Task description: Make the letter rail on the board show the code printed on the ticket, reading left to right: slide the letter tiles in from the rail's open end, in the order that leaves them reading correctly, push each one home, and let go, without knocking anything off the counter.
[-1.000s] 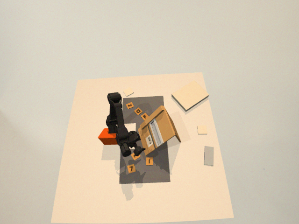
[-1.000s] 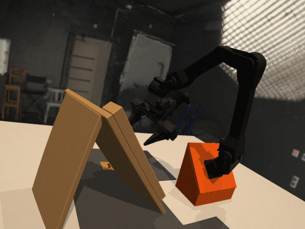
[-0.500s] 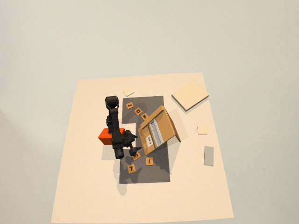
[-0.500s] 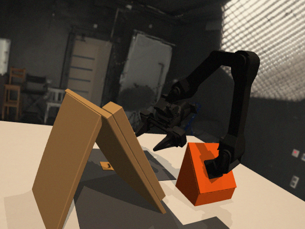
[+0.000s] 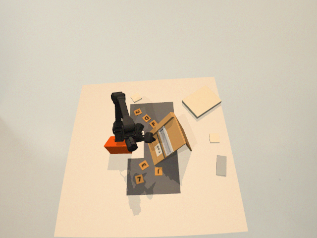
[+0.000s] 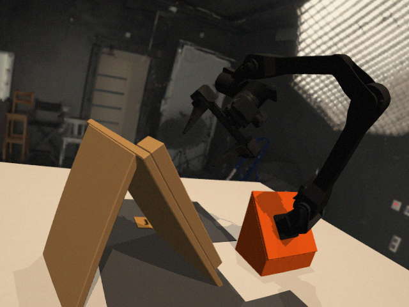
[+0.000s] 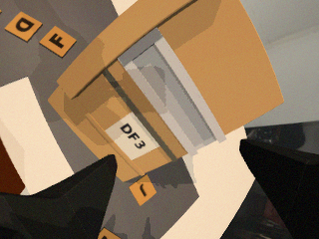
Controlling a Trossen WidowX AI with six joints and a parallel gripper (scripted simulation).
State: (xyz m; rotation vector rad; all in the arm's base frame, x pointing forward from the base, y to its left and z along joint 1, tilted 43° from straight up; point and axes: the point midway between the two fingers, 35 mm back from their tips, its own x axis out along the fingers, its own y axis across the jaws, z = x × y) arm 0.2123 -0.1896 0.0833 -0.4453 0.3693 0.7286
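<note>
The tilted board [image 5: 179, 133] [image 7: 244, 65] carries a ticket [image 5: 158, 149] [image 7: 132, 135] reading DF3. Its pale letter rail [image 5: 165, 141] [image 7: 189, 90] shows no tiles. A grey block closes the rail's upper end in the wrist view; the lower end looks open. Orange tiles lie flat: 2 [image 5: 137, 111], D [image 5: 146, 118] [image 7: 23, 26] and F [image 5: 153, 124] [image 7: 58, 41] beyond the board's upper side; 3 [image 5: 143, 165], J [image 5: 158, 171] [image 7: 143, 190] and 7 [image 5: 139, 179] on the other side. My gripper [image 6: 199, 149] [image 7: 178, 153] is open and empty, raised in front of the board.
Dark grey mats [image 5: 169, 187] lie under the tiles and board. The orange base block [image 5: 119, 149] [image 6: 290, 245] stands under the arm. A large pale slab [image 5: 201, 101], small pale blocks [image 5: 135, 97] [image 5: 214, 137] and a grey slab [image 5: 221, 165] lie toward the counter's edges.
</note>
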